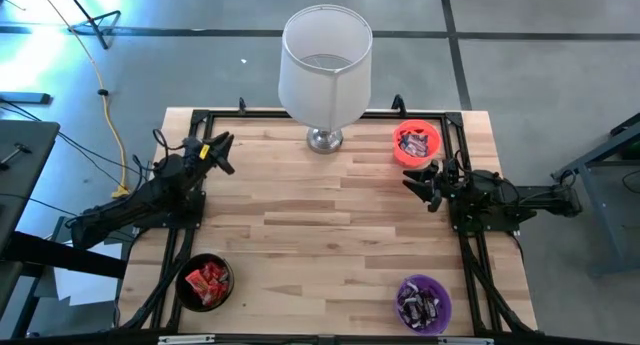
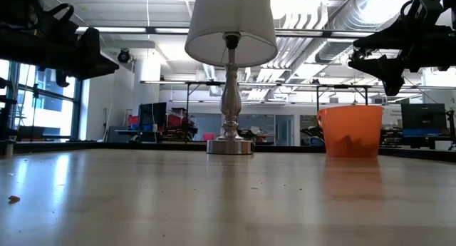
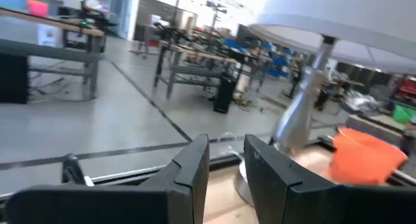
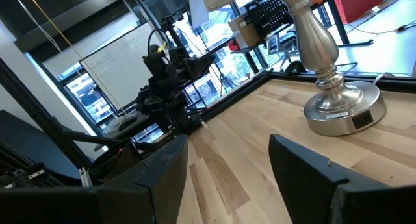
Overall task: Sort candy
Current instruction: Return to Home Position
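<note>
Candy [image 1: 416,141]: all I can see of it sits in bowls, none loose on the table [image 1: 320,225]. Silvery and dark wrappers are in the orange bowl [image 1: 396,145] at the far edge beside the lamp [image 1: 325,70], red ones in the black bowl [image 1: 181,285] at the near left corner, and dark ones in the purple bowl [image 1: 447,300] at the near right corner. My right gripper [image 1: 418,188] hangs above the wood just on the near side of the orange bowl, fingers spread wide with nothing between them; the right wrist view shows only bare planks and the lamp base past them. My left gripper [image 1: 225,153] is up at the far left, well apart from every bowl, fingers parted by a narrow gap and also empty. Key geometry: the right arm is nearer to orange and purple, the left arm to black. With no single bar lying out there is no long axis to line up on. The low view shows a small speck [image 2: 13,199] on the wood near the camera, too small to call. My read: sorting looks complete, and the next move is just pulling both arms back to rest. Only risk is clipping the orange bowl's rim on the way, so the right goes up and back.
</note>
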